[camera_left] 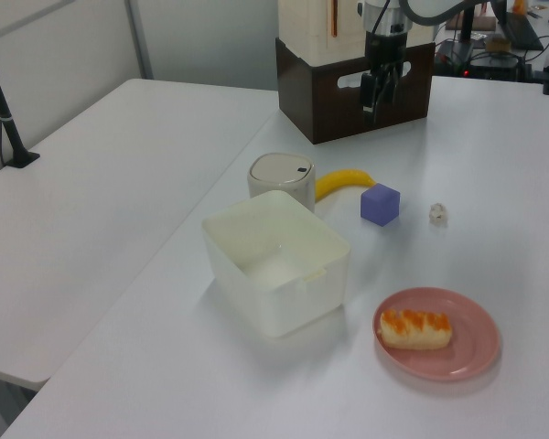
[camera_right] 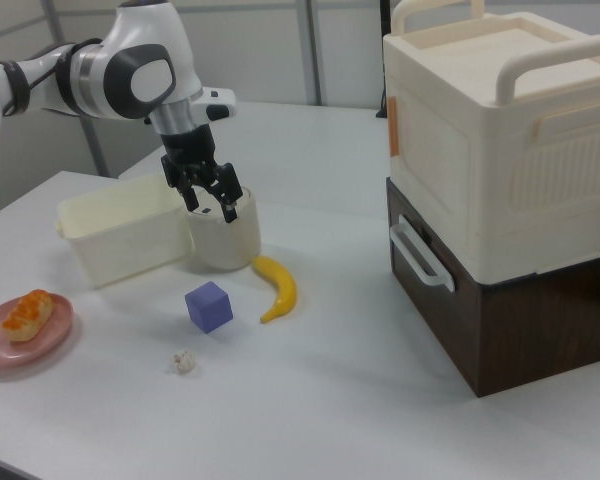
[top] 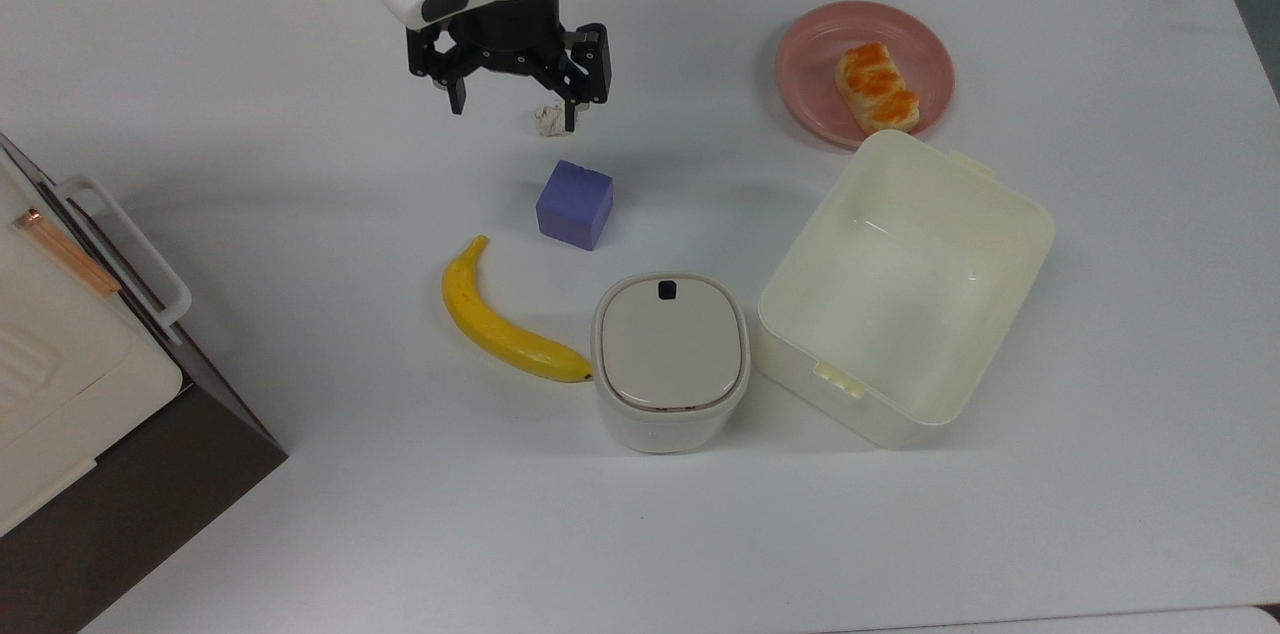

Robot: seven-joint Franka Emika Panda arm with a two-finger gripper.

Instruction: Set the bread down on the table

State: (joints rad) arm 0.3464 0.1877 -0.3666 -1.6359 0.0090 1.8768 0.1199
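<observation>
Plainly, the bread (top: 877,88) lies on the pink plate (top: 812,64); cream tub (top: 1010,244) empty.

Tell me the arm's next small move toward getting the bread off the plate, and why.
Probably carry the open gripper across to above the bread. The bread lies on the pink plate, while the empty fingers hang near the paper wad.

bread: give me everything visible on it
The bread is a small oblong roll, pale tan with glossy orange-brown glazed bumps on top. It looks whole and lies flat on the pink plate, touching nothing else, slanted across it in the top view. The tub sits beside the plate. The gripper is well away, open.
</observation>
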